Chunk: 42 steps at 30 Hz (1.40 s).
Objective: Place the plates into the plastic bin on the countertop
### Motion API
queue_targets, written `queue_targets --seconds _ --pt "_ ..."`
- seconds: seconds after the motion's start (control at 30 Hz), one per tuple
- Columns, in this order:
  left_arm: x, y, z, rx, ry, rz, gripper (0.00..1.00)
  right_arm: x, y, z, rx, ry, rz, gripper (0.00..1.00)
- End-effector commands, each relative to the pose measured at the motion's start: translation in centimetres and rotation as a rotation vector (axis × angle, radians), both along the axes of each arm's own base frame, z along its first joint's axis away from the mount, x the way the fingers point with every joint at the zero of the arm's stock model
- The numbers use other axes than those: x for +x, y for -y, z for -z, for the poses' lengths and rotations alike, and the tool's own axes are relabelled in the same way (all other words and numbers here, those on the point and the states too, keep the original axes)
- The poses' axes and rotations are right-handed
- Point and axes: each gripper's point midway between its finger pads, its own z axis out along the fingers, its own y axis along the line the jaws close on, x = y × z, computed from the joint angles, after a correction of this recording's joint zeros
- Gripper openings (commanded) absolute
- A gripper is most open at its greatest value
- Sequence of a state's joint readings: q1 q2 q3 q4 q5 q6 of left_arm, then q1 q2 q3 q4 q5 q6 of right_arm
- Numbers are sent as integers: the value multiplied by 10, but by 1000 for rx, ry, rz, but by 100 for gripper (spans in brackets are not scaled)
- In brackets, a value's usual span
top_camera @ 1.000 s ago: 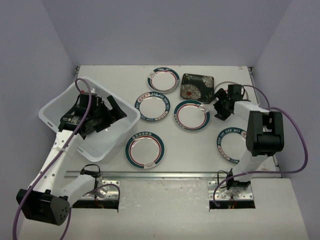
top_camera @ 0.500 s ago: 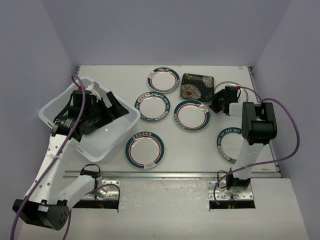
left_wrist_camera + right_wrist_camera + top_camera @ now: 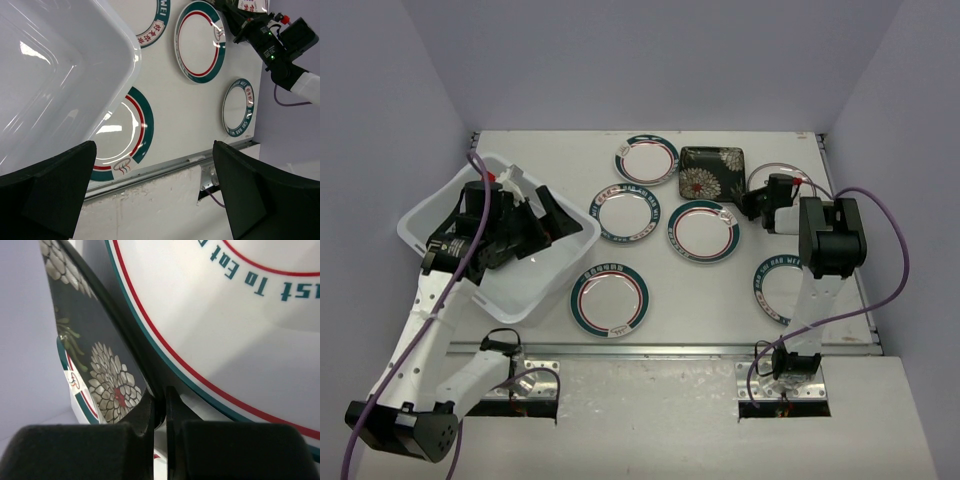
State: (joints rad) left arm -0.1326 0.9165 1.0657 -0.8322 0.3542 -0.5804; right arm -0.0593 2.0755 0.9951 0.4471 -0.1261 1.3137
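Observation:
A square black plate with white flowers lies at the back of the countertop. My right gripper is shut on its right edge; in the right wrist view the jaws pinch the dark rim of the black plate, beside a round white plate. Several round teal-rimmed plates lie flat, among them one at the back, one in the middle and one near the front. My left gripper hangs open and empty over the plastic bin, as the left wrist view confirms.
The bin stands tilted at the left, its near corner left of a front plate. Another plate lies under the right arm's forearm. A metal rail runs along the front edge. Purple cables trail from both arms.
The right gripper moved left onto the black plate's edge and closed on it. The left arm shifted slightly over the bin, still open.

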Motion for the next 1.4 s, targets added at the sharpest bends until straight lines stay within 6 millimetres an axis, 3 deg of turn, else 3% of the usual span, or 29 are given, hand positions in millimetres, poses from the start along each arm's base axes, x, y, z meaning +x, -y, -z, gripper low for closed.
queue_targets --seconds 0.0,0.1,0.5,0.77,0.93,1.0,1.1,1.17,1.37 --pt "5 7 -22 -23 71 38 100 4 -9 2 3 18 -14 0" --pt "7 7 -28 -19 86 39 100 12 -14 -16 30 77 -21 0" --pt "18 15 -28 -35 102 84 100 70 -23 -145 123 341 -49 0" --pt "28 18 -27 -44 128 97 100 68 -21 -200 118 430 -75 0" --pt "50 27 -37 -87 163 105 100 52 -40 -236 117 479 -213 0" --pt "63 31 -52 -108 208 110 100 35 -65 -241 114 445 -338 0" --pt "96 41 -62 -143 236 121 100 6 -84 -254 127 450 -420 0" --pt "116 48 -81 -159 294 127 100 -17 -107 -271 160 465 -483 0" --pt "156 63 -77 -171 287 117 96 -74 -167 -298 256 497 -628 0"
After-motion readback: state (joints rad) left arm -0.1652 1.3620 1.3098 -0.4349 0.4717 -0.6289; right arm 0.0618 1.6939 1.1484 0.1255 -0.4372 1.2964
